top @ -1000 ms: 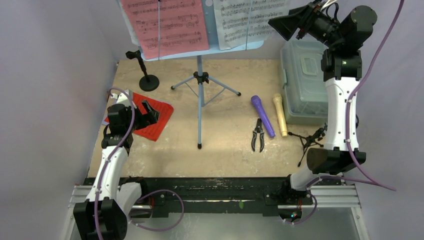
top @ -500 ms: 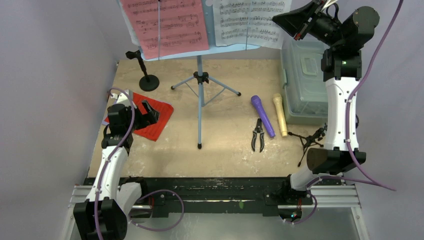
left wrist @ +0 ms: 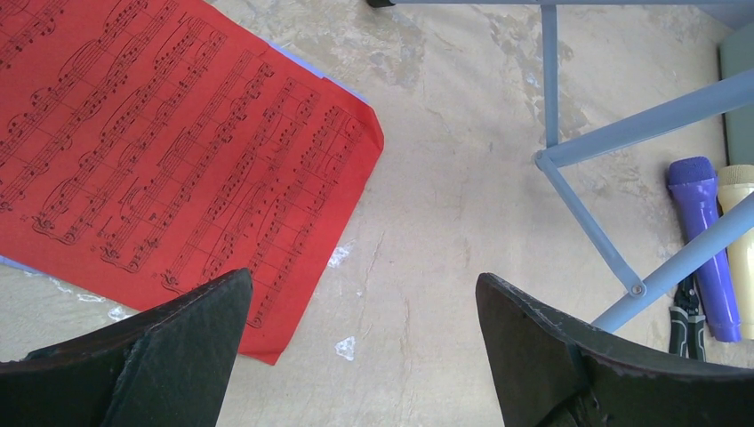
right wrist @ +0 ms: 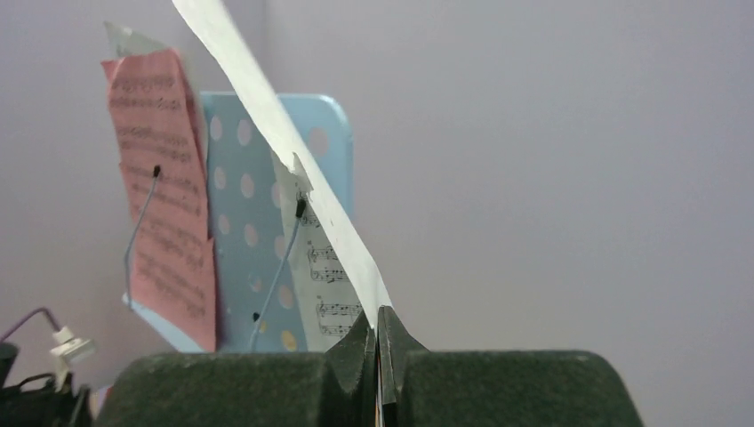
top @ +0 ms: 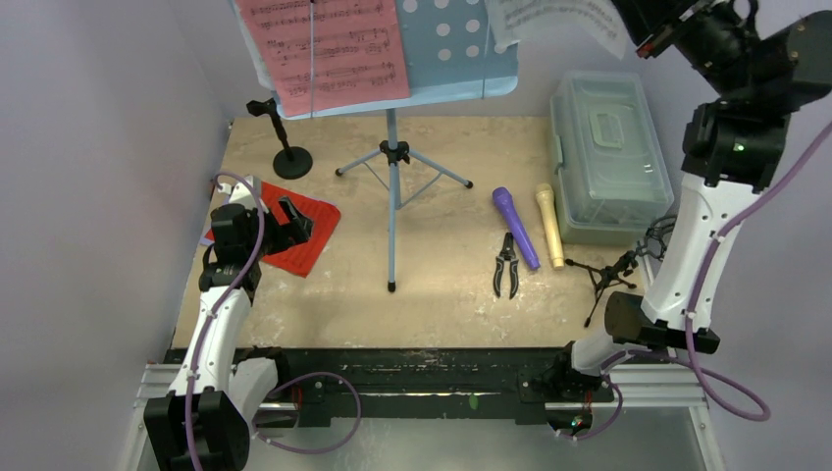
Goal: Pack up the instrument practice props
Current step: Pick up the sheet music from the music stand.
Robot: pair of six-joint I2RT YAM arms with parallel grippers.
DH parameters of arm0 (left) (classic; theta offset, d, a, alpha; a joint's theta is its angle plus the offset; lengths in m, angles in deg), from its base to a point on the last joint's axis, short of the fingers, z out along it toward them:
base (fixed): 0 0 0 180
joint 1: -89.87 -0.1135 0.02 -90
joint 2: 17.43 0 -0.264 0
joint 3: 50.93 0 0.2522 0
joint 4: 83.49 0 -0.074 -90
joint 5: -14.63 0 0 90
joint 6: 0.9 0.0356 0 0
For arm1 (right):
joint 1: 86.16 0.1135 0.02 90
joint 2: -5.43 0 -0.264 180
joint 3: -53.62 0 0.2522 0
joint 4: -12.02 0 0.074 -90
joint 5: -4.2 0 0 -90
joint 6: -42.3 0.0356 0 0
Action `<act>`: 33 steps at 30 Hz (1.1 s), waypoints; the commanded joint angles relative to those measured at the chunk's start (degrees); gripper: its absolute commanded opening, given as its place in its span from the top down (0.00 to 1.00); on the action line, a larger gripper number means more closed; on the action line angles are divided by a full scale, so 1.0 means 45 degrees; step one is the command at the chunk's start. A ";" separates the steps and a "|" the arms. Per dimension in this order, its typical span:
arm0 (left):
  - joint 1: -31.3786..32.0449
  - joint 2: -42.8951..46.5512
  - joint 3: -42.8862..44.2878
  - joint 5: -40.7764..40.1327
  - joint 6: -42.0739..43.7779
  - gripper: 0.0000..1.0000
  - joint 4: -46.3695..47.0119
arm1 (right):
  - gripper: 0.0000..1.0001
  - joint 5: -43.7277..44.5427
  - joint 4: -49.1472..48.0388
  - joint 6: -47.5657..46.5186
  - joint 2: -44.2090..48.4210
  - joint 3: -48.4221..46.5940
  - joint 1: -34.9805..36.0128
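1. Close to the left edge of the table [top: 442, 294], the left gripper [left wrist: 360, 302] hangs with its jaws spread wide and empty. It is poised low over the corner of the red page [top: 316, 231], which lies flat on the surface. The flat sheet offers only its edge to pinch.
2. Near the right edge, the black mic tripod [top: 608, 275] stands upright beside the right arm's lower link. Reaching it looks cramped.
3. Right of centre, the pliers [top: 506, 265], purple microphone [top: 517, 228] and cream microphone [top: 549, 226] lie side by side. Open surface in front of them allows an easy approach.
4. The box [top: 608, 157] sits along the right edge with its lid closed, so packing probably waits on opening it.
5. The music desk [top: 461, 49] stands on splayed legs mid-table and leans toward the far edge. A wire holds a pink page [top: 329, 49] to it, and its right half is mostly bare.
6. The round-base pole [top: 285, 142] stands upright in the far left corner.
7. High above the far right corner, the right gripper [right wrist: 378, 325] is clamped tight on the right edge of the white page [top: 554, 20]. The page's left part is still behind the desk's wire, with free air to its right for swinging toward the box.
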 commanded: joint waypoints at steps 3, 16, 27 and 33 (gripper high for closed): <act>0.0022 0.0228 0.0244 0.0340 0.0305 0.03 0.0533 | 1.00 0.0870 0.0009 -0.0029 0.0445 -0.1828 -0.1317; 0.0024 0.0397 0.0105 0.1874 0.0347 0.05 0.1144 | 1.00 -0.1436 0.0066 -0.0040 0.1166 -0.1702 -0.1635; 0.0520 0.1042 -0.0674 0.5939 -0.0531 0.09 0.4326 | 1.00 -0.6768 -0.3867 0.3465 0.2817 0.2663 -0.1629; 0.1403 0.1654 -0.0979 0.6634 -0.0845 0.08 0.5405 | 1.00 -0.7435 -0.6638 0.5641 0.4243 0.6910 -0.1635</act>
